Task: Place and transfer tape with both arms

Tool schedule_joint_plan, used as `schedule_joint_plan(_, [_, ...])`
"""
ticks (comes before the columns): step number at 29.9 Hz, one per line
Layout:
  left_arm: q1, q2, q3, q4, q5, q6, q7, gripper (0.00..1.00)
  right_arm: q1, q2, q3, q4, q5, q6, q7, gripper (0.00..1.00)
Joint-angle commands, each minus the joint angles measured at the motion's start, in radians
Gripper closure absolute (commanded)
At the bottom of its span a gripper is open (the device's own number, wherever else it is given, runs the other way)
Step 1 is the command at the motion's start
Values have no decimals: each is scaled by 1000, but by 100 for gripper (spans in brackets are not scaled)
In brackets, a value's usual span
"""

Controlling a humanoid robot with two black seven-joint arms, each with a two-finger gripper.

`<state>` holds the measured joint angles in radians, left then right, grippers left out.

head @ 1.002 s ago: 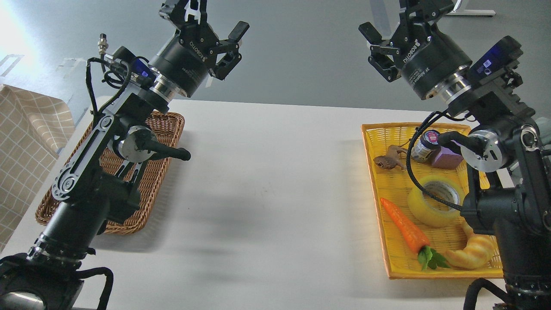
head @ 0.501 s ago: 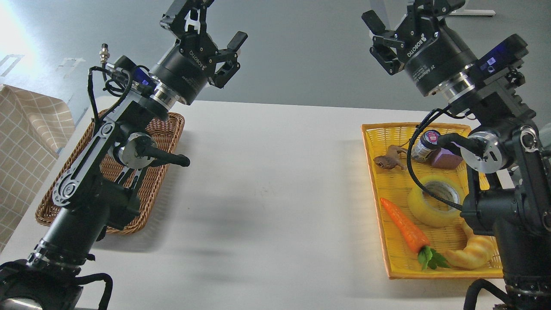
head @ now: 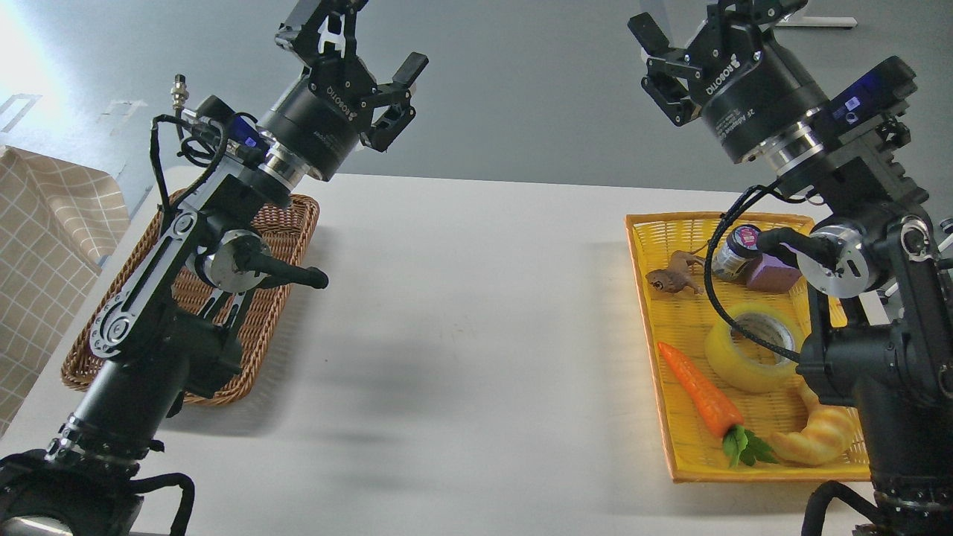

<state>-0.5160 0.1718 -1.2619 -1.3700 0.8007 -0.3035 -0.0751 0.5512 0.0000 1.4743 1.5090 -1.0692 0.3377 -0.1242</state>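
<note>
Both arms are raised above the table, left gripper (head: 362,46) and right gripper (head: 689,41) fingers spread, empty. The tape (head: 747,350) lies in the yellow basket (head: 649,313), well apart at the right gripper's 6 o'clock.

The table (head: 476,313) is a smooth, matt off-white surface with a faint sheen. On it, the left basket (head: 287,223) is brown woven wicker, coarse and ribbed; the yellow tray (head: 655,223) is finer weave, possibly plastic, though the view is too coarse to tell. The tape (head: 733,361) is glossy translucent yellow film around a pale cardboard-looking core. The carrot (head: 700,391) is smooth orange plastic with a slight gloss, and the croissant (head: 815,435) looks glazed and shiny. Both arms are matt black with 2 brushed silver metal joint discs (head: 227,258) and rubbery black cables (head: 718,298). A checked cloth (head: 45,246) hangs at the left, soft and matt.
</note>
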Motion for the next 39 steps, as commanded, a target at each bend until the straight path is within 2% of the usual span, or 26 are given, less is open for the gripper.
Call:
schedule_joint_plan(1, [-1, 0, -1, -1, 0, 3, 0, 2, 1, 0, 0, 0, 0, 0, 0, 0])
schedule_joint_plan(13, [1, -2, -1, -3, 0, 3, 0, 2, 3, 0, 0, 0, 0, -31, -2, 0])
schedule_joint_plan(39, [17, -15, -5, -14, 5, 23, -2, 2, 6, 0, -14, 11, 2, -23, -11, 0])
